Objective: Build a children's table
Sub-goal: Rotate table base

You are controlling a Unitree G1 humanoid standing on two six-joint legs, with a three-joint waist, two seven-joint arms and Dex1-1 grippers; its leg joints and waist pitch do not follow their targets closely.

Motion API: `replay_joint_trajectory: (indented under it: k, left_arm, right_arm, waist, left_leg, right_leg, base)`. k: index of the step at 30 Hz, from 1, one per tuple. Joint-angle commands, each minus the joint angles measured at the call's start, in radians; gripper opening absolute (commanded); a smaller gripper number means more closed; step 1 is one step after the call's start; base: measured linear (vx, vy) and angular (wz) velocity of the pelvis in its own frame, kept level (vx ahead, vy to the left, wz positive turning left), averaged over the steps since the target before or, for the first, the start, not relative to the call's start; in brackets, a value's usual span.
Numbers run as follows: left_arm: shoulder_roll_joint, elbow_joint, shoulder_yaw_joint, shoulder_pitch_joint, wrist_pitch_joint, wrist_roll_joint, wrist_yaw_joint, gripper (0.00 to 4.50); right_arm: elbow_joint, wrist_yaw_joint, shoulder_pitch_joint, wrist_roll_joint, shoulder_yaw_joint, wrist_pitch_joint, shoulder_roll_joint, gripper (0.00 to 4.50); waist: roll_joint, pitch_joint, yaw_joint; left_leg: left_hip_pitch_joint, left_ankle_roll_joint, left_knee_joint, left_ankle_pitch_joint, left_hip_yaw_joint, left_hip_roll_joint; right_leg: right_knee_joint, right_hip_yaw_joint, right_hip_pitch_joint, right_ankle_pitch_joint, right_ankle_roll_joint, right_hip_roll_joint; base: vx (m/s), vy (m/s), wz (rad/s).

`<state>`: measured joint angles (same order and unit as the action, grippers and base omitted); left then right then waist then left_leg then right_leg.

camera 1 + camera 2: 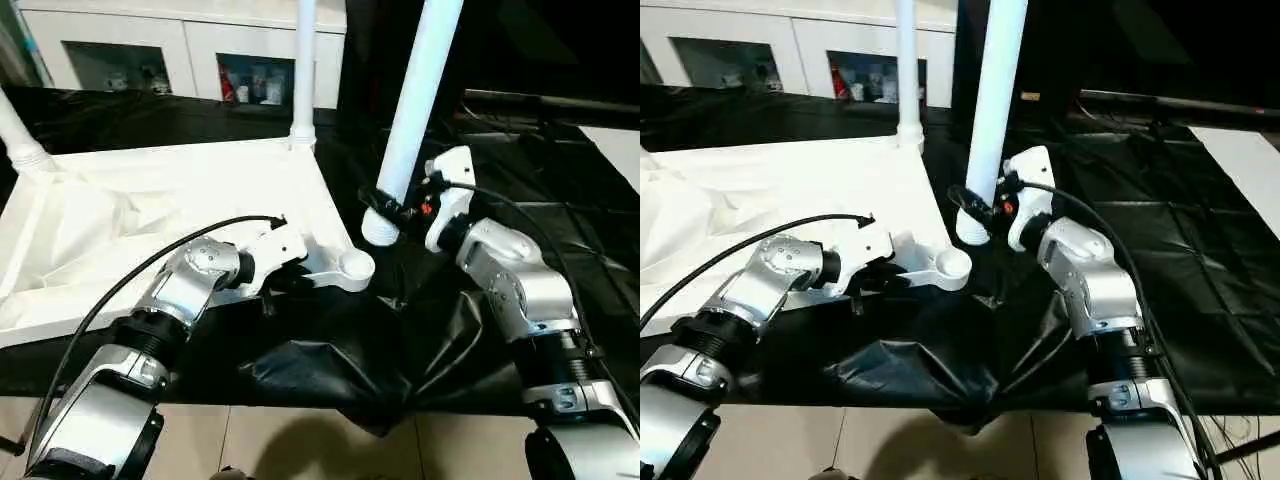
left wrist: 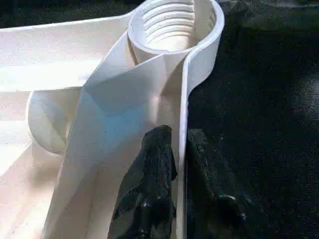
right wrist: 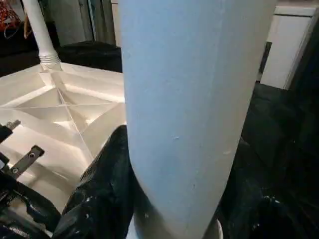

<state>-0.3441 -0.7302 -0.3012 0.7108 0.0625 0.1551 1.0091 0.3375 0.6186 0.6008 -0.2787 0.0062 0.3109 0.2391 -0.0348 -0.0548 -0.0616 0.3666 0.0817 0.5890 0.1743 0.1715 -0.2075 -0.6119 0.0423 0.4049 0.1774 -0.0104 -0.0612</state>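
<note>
The children's table top [image 1: 200, 170] lies upside down on black cloth, ribs up. Two white legs [image 1: 303, 70] [image 1: 15, 125] stand in its far corner sockets. The near right corner socket [image 1: 356, 264] is empty, and its thread shows in the left wrist view [image 2: 174, 22]. My left gripper [image 2: 179, 137] is shut on the top's thin rim wall just left of that socket, one black finger [image 2: 149, 169] on each side. My right gripper [image 1: 390, 205] is shut on a third leg [image 1: 420, 90], holding it nearly upright. The leg's lower end [image 1: 380, 232] hangs just right of the empty socket.
The black cloth [image 1: 330, 350] bunches up and sags over the front edge towards the tiled floor [image 1: 300, 440]. A white cabinet [image 1: 180, 40] stands behind. Moulded ribs and hollows show in the top's left part. A pale surface [image 1: 615, 150] lies at far right.
</note>
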Motion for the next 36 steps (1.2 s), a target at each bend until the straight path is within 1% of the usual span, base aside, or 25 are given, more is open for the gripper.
replay_joint_trajectory:
  k: [1, 3, 4, 5, 6, 7, 8, 9, 11, 12, 14, 15, 17, 18, 21, 22, 23, 24, 25, 28, 30, 33, 36]
  left_arm:
    - [-0.016, -0.014, 0.004, 0.014, 0.005, 0.01, 0.015, 0.72]
    - [-0.024, -0.021, -0.002, 0.018, -0.003, 0.013, 0.03, 0.72]
    - [-0.024, -0.021, -0.002, 0.018, -0.003, 0.013, 0.03, 0.72]
    - [-0.03, -0.021, -0.004, 0.017, -0.009, 0.006, 0.056, 0.72]
    - [-0.034, -0.013, -0.005, 0.014, -0.007, -0.004, 0.074, 0.56]
    - [-0.037, -0.01, -0.008, 0.01, -0.009, -0.011, 0.092, 0.46]
    - [-0.039, -0.006, -0.012, 0.006, -0.01, -0.016, 0.103, 0.37]
    - [-0.04, -0.006, -0.019, 0.003, -0.01, -0.015, 0.112, 0.34]
    - [-0.042, -0.006, -0.025, 0.001, -0.009, -0.013, 0.124, 0.11]
    - [-0.042, -0.007, -0.029, -0.001, -0.012, -0.011, 0.128, 0.0]
    - [-0.038, -0.009, -0.035, -0.003, -0.015, -0.006, 0.126, 0.0]
    - [-0.036, -0.01, -0.035, -0.003, -0.016, -0.005, 0.125, 0.0]
    - [-0.034, -0.009, -0.035, -0.004, -0.015, -0.006, 0.125, 0.0]
    - [-0.033, -0.008, -0.036, -0.004, -0.014, -0.006, 0.125, 0.0]
    - [-0.027, -0.002, -0.034, -0.007, -0.014, -0.009, 0.128, 0.0]
    - [-0.025, 0.001, -0.034, -0.009, -0.014, -0.009, 0.128, 0.0]
    - [-0.023, 0.001, -0.035, -0.012, -0.016, -0.009, 0.127, 0.0]
    - [-0.022, 0.002, -0.036, -0.014, -0.017, -0.008, 0.125, 0.0]
    - [-0.022, 0.006, -0.038, -0.017, -0.016, -0.009, 0.128, 0.0]
    - [-0.022, 0.014, -0.038, -0.02, -0.012, -0.011, 0.13, 0.0]
    - [-0.023, 0.014, -0.038, -0.019, -0.011, -0.013, 0.132, 0.0]
    - [-0.025, 0.015, -0.037, -0.018, -0.011, -0.012, 0.131, 0.0]
    - [-0.029, 0.018, -0.037, -0.018, -0.01, -0.012, 0.135, 0.0]
  right_arm:
    - [0.0, 0.015, 0.017, -0.009, -0.017, -0.011, 0.003, 1.86]
    - [-0.001, 0.02, 0.014, -0.008, -0.015, -0.013, 0.003, 1.86]
    - [-0.001, 0.02, 0.014, -0.008, -0.015, -0.013, 0.003, 1.86]
    - [-0.001, 0.024, 0.009, -0.006, -0.012, -0.016, 0.004, 1.86]
    - [0.002, 0.03, 0.006, -0.006, -0.01, -0.021, 0.005, 1.86]
    - [0.005, 0.042, 0.002, -0.01, -0.007, -0.023, 0.006, 1.86]
    - [0.008, 0.055, 0.0, -0.016, -0.006, -0.024, 0.007, 1.86]
    - [0.013, 0.062, 0.0, -0.019, -0.005, -0.022, 0.008, 1.86]
    - [0.018, 0.067, 0.001, -0.021, -0.004, -0.018, 0.009, 1.86]
    - [0.027, 0.077, 0.005, -0.031, -0.007, -0.009, 0.006, 1.86]
    - [0.045, 0.103, 0.015, -0.05, -0.005, 0.025, 0.003, 1.86]
    - [0.053, 0.117, 0.018, -0.056, -0.001, 0.045, 0.002, 1.86]
    - [0.057, 0.122, 0.018, -0.056, 0.002, 0.052, 0.002, 1.86]
    - [0.059, 0.125, 0.018, -0.057, 0.003, 0.057, 0.002, 1.86]
    - [0.087, 0.128, 0.022, -0.046, 0.013, 0.067, -0.006, 1.86]
    - [0.101, 0.129, 0.025, -0.037, 0.021, 0.069, -0.012, 1.86]
    - [0.114, 0.129, 0.027, -0.029, 0.029, 0.068, -0.021, 1.86]
    - [0.122, 0.13, 0.028, -0.025, 0.034, 0.066, -0.027, 1.86]
    - [0.134, 0.13, 0.031, -0.018, 0.042, 0.068, -0.033, 1.86]
    - [0.165, 0.124, 0.039, -0.014, 0.042, 0.06, -0.042, 1.86]
    - [0.186, 0.126, 0.047, -0.017, 0.042, 0.06, -0.047, 1.86]
    - [0.208, 0.129, 0.053, -0.008, 0.047, 0.051, -0.054, 1.86]
    - [0.248, 0.122, 0.063, 0.005, 0.044, 0.024, -0.063, 1.86]
  waist:
    - [0.013, 0.07, -0.003]
    - [0.012, 0.07, -0.002]
    - [0.017, 0.07, -0.002]
    - [0.017, 0.071, 0.0]
    - [0.019, 0.071, 0.0]
    - [0.027, 0.071, 0.001]
    - [0.024, 0.071, 0.003]
    - [0.027, 0.071, 0.003]
    - [0.026, 0.072, 0.003]
    - [0.031, 0.072, 0.003]
    - [0.028, 0.071, 0.004]
    - [0.029, 0.071, 0.004]
    - [0.029, 0.071, 0.004]
    - [0.027, 0.072, 0.004]
    - [0.028, 0.072, 0.004]
    - [0.024, 0.072, 0.004]
    - [0.026, 0.071, 0.004]
    - [0.024, 0.071, 0.004]
    - [0.026, 0.071, 0.004]
    - [0.027, 0.072, 0.004]
    - [0.027, 0.07, 0.003]
    - [0.025, 0.07, 0.002]
    - [0.026, 0.07, 0.004]
  left_leg:
    - [-0.014, 0.01, -0.067, 0.193, 0.001, -0.016]
    - [-0.013, 0.011, -0.067, 0.189, 0.001, -0.016]
    - [-0.014, 0.011, -0.067, 0.19, 0.0, -0.016]
    - [-0.013, 0.011, -0.067, 0.193, 0.001, -0.015]
    - [-0.014, 0.012, -0.067, 0.192, 0.0, -0.015]
    - [-0.014, 0.013, -0.067, 0.194, 0.0, -0.015]
    - [-0.014, 0.013, -0.066, 0.198, 0.001, -0.015]
    - [-0.014, 0.012, -0.066, 0.197, 0.001, -0.015]
    - [-0.014, 0.008, -0.065, 0.187, 0.001, -0.016]
    - [-0.014, 0.007, -0.064, 0.185, 0.001, -0.015]
    - [-0.014, 0.003, -0.064, 0.188, 0.002, -0.014]
    - [-0.013, 0.001, -0.064, 0.183, 0.002, -0.015]
    - [-0.013, -0.002, -0.063, 0.177, 0.002, -0.016]
    - [-0.013, -0.003, -0.063, 0.174, 0.002, -0.015]
    - [-0.013, -0.002, -0.063, 0.171, 0.002, -0.016]
    - [-0.013, -0.002, -0.064, 0.17, 0.002, -0.016]
    - [-0.013, -0.001, -0.064, 0.171, 0.002, -0.016]
    - [-0.013, -0.001, -0.064, 0.172, 0.003, -0.016]
    - [-0.013, 0.0, -0.064, 0.17, 0.002, -0.017]
    - [-0.015, 0.0, -0.064, 0.168, 0.002, -0.019]
    - [-0.015, 0.004, -0.065, 0.175, 0.003, -0.018]
    - [-0.013, 0.003, -0.064, 0.171, 0.003, -0.017]
    - [-0.012, 0.007, -0.064, 0.174, 0.003, -0.016]
  right_leg:
    - [0.063, -0.039, -0.054, 0.125, -0.217, -0.064]
    - [0.062, -0.039, -0.056, 0.115, -0.219, -0.064]
    - [0.062, -0.039, -0.055, 0.112, -0.22, -0.064]
    - [0.063, -0.039, -0.055, 0.104, -0.223, -0.063]
    - [0.061, -0.039, -0.056, 0.098, -0.227, -0.063]
    - [0.06, -0.039, -0.055, 0.095, -0.229, -0.063]
    - [0.061, -0.039, -0.056, 0.088, -0.233, -0.061]
    - [0.06, -0.039, -0.057, 0.076, -0.24, -0.061]
    - [0.058, -0.039, -0.057, 0.061, -0.249, -0.061]
    - [0.056, -0.039, -0.058, 0.054, -0.255, -0.062]
    - [0.058, -0.039, -0.06, 0.055, -0.259, -0.061]
    - [0.057, -0.039, -0.06, 0.057, -0.259, -0.062]
    - [0.057, -0.039, -0.061, 0.05, -0.262, -0.062]
    - [0.057, -0.039, -0.061, 0.049, -0.262, -0.061]
    - [0.056, -0.038, -0.061, 0.054, -0.262, -0.062]
    - [0.057, -0.038, -0.06, 0.057, -0.262, -0.063]
    - [0.057, -0.038, -0.059, 0.064, -0.263, -0.063]
    - [0.058, -0.038, -0.059, 0.068, -0.262, -0.063]
    - [0.057, -0.038, -0.059, 0.072, -0.262, -0.064]
    - [0.056, -0.038, -0.056, 0.064, -0.264, -0.065]
    - [0.057, -0.038, -0.057, 0.074, -0.262, -0.064]
    - [0.057, -0.039, -0.058, 0.071, -0.258, -0.065]
    - [0.057, -0.038, -0.058, 0.081, -0.259, -0.065]
  base:
    - [0.0, 0.0, 0.0]
    - [0.0, 0.0, 0.0]
    - [0.0, 0.0, 0.0]
    - [0.0, 0.0, 0.0]
    - [0.0, 0.0, 0.0]
    - [0.0, 0.0, 0.0]
    - [0.0, 0.0, 0.0]
    - [0.0, 0.0, 0.0]
    - [0.0, 0.0, 0.0]
    - [0.0, 0.0, 0.0]
    - [0.0, 0.0, 0.0]
    - [0.0, 0.0, 0.0]
    - [0.0, 0.0, 0.0]
    - [0.0, 0.0, 0.0]
    - [0.0, 0.0, 0.0]
    - [0.0, 0.0, 0.0]
    - [0.0, 0.0, 0.0]
    - [0.0, 0.0, 0.0]
    - [0.0, 0.0, 0.0]
    - [0.0, 0.0, 0.0]
    - [0.0, 0.0, 0.0]
    - [0.0, 0.0, 0.0]
    - [0.0, 0.0, 0.0]
